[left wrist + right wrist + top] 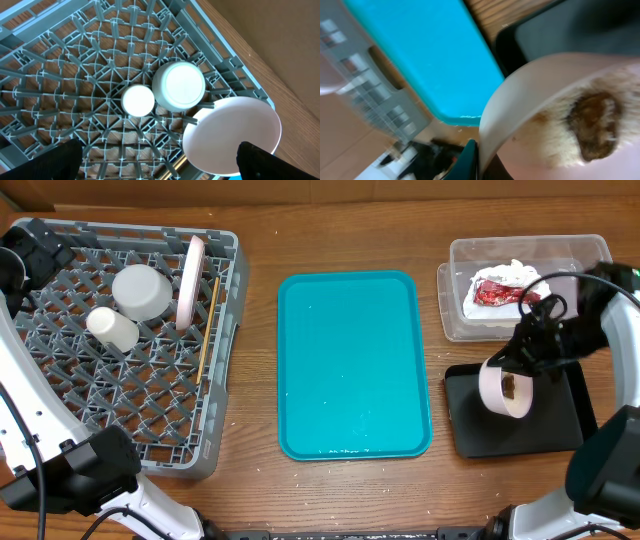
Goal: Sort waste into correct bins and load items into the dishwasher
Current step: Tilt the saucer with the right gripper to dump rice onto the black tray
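Observation:
My right gripper (522, 362) is shut on the rim of the small pale round dish (497, 392) and holds it tilted over the black tray (560, 425). Brown food bits (595, 125) with pale crumbs cling inside the dish (520, 100). The crumpled napkin (517, 274) and red wrapper (493, 291) lie in the clear tub (590, 248). The grey dish rack (120, 395) holds a small white cup (112, 328), a wider white cup-like piece (141, 291), a plate standing on edge (189, 280) and chopsticks (207, 330). My left gripper (160, 162) is open and empty above the rack.
The teal serving tray (350, 365) lies bare between the rack and the bins. The clear tub stands just behind the black tray at the right. The left arm (35, 255) hangs over the rack's far left corner. A brown wall runs along the table's far edge.

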`<state>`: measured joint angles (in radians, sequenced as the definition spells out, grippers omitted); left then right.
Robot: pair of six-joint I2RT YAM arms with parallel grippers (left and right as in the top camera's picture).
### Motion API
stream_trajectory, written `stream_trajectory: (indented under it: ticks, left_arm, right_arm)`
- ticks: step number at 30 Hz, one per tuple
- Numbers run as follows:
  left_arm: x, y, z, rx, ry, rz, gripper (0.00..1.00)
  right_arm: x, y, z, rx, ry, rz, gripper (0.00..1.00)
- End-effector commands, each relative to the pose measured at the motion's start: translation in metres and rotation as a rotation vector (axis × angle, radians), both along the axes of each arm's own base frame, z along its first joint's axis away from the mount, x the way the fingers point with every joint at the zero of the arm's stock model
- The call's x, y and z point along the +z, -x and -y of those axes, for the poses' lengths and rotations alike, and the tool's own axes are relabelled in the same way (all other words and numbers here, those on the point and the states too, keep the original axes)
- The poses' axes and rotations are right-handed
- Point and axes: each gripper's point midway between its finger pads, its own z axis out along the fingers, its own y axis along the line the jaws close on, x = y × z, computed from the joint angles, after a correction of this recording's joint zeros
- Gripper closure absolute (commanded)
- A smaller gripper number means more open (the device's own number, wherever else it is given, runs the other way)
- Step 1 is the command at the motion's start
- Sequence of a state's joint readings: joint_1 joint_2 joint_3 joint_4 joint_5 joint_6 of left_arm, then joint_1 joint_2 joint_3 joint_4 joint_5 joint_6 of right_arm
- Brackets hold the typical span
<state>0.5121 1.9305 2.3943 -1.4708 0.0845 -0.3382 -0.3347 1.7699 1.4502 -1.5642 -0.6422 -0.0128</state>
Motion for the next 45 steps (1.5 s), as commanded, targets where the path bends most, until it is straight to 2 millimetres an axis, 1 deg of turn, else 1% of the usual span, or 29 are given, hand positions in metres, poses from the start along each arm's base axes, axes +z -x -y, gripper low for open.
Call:
stream_trajectory:
  ticks: [1, 5, 8, 14, 16, 21, 24, 29, 33, 36, 39, 41, 43, 45]
  left_arm:
    - [0.001, 0.0, -0.002, 0.011, -0.007, 0.001, 0.0]
    - [0.001, 0.0, -0.002, 0.01, -0.007, 0.001, 0.0]
    - [0.001, 0.0, -0.002, 0.01, -0.007, 0.001, 0.0]
    - [0.001, 0.0, -0.002, 0.01, -0.007, 0.001, 0.0]
    - [0.001, 0.0, -0.002, 0.011, -0.007, 0.001, 0.0]
    - [0.001, 0.0, -0.002, 0.01, -0.007, 0.001, 0.0]
    - [0.001, 0.0, -0.002, 0.011, -0.007, 0.001, 0.0]
    - [0.001, 0.0, -0.002, 0.011, -0.007, 0.001, 0.0]
    - [0.001, 0.0, -0.002, 0.011, -0.007, 0.001, 0.0]
    - [0.001, 0.0, -0.002, 0.011, -0.007, 0.001, 0.0]
    - [0.001, 0.0, -0.002, 0.011, -0.007, 0.001, 0.0]
    - [0.001, 0.0, -0.002, 0.011, -0.007, 0.001, 0.0]
    - [0.001, 0.0, -0.002, 0.011, -0.007, 0.001, 0.0]
    - [0.001, 0.0, -0.002, 0.011, -0.007, 0.001, 0.0]
  right_arm:
    - [0.006, 0.001, -0.001, -0.018, -0.189, 0.136, 0.96]
    - [0.001, 0.003, 0.016, -0.102, -0.276, 0.216, 0.96]
    - [-0.002, 0.003, 0.036, -0.174, -0.292, 0.267, 0.96]
    - [0.003, -0.003, 0.065, -0.285, -0.311, 0.355, 0.96]
    - [0.005, -0.005, 0.07, -0.314, -0.327, 0.378, 0.96]
    - [0.012, -0.008, 0.069, -0.344, -0.392, 0.402, 0.96]
    - [0.008, -0.01, 0.069, -0.352, -0.398, 0.416, 0.96]
    - [0.01, -0.008, 0.065, -0.381, -0.448, 0.404, 0.96]
    - [0.006, -0.011, 0.068, -0.376, -0.433, 0.422, 0.96]
    - [0.011, -0.012, 0.066, -0.415, -0.482, 0.399, 0.96]
    - [0.015, -0.006, 0.061, -0.405, -0.501, 0.383, 0.96]
    - [0.013, -0.008, 0.063, -0.402, -0.487, 0.397, 0.96]
    - [0.008, -0.014, 0.071, -0.444, -0.48, 0.379, 0.96]
    - [0.01, -0.013, 0.07, -0.454, -0.494, 0.361, 0.96]
